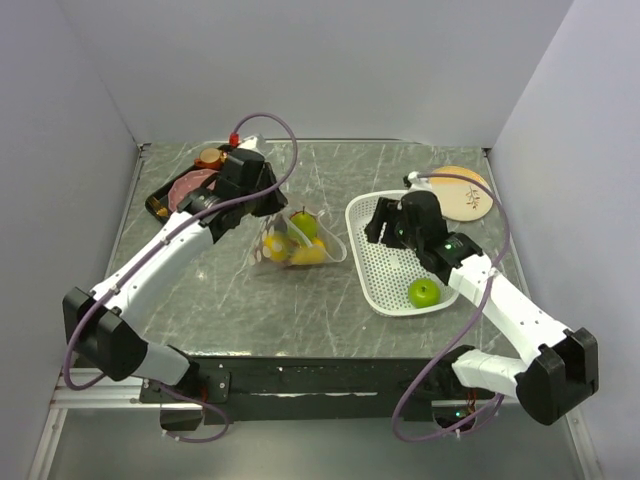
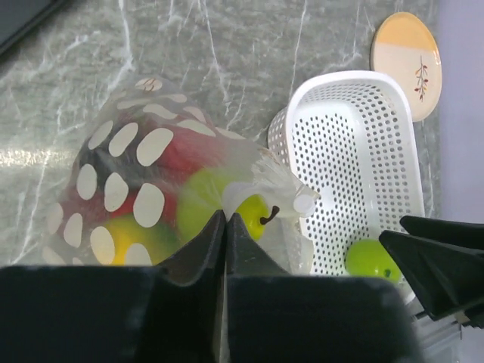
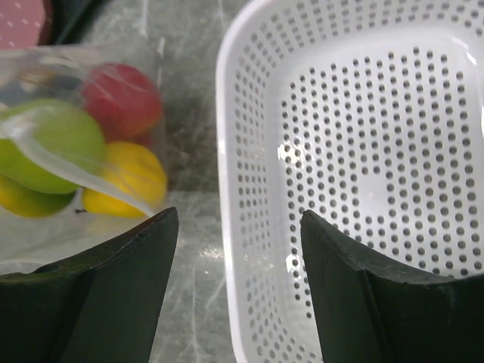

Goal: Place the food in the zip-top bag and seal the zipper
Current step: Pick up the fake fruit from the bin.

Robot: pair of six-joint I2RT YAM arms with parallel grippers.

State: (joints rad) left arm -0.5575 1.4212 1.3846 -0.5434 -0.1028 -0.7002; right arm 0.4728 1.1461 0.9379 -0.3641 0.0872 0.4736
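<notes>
- left claw pressed together, hovering above the bag; bag lies mid-bench, fruit inside.
- right claw spread over rim of basket; one green apple sits in the basket, nearward of it; right arm closer.

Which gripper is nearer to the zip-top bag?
Left. The left gripper, jaws shut, hovers above the zip-top bag. The right gripper, jaws open, hovers beside the bag, over the white perforated basket.
</notes>
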